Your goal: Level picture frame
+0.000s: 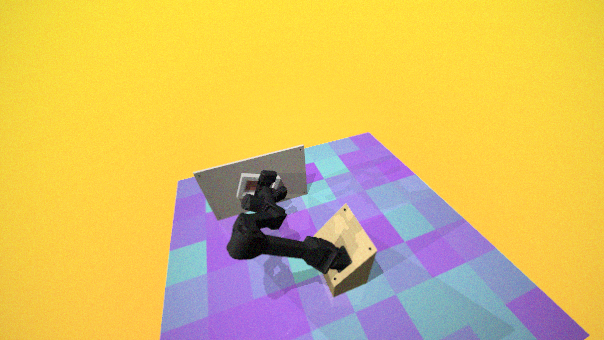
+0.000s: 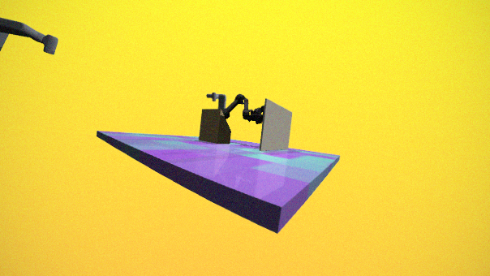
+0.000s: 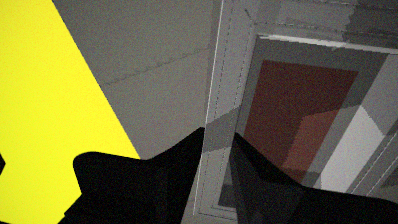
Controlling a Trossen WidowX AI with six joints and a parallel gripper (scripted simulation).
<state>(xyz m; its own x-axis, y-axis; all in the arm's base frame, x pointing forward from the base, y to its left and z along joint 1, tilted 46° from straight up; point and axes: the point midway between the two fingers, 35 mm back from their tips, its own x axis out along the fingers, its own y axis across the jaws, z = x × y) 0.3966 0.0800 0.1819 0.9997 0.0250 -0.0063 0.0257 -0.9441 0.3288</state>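
The picture frame (image 1: 241, 186) (image 3: 232, 65) has a pale grey border and a dark red picture. It is at the front of the grey wall board (image 1: 216, 192) (image 2: 277, 127) (image 3: 150, 70). In the top view its top edge does not run parallel to the board's top edge: its left end sits higher. My gripper (image 3: 219, 133) is shut on one side rail of the frame, with a black fingertip on either side of it. In the top view the arm covers the frame's right part and the fingertips. The screw and the notched strip are hidden.
The arm rises from a slanted wooden block (image 1: 344, 227) (image 2: 210, 126). Block and board stand on a purple and teal checkered table (image 1: 260, 317) (image 2: 227, 162). In the exterior view a grey jointed shape (image 2: 222, 101) shows above the block, and another grey arm (image 2: 24, 30) is at the upper left.
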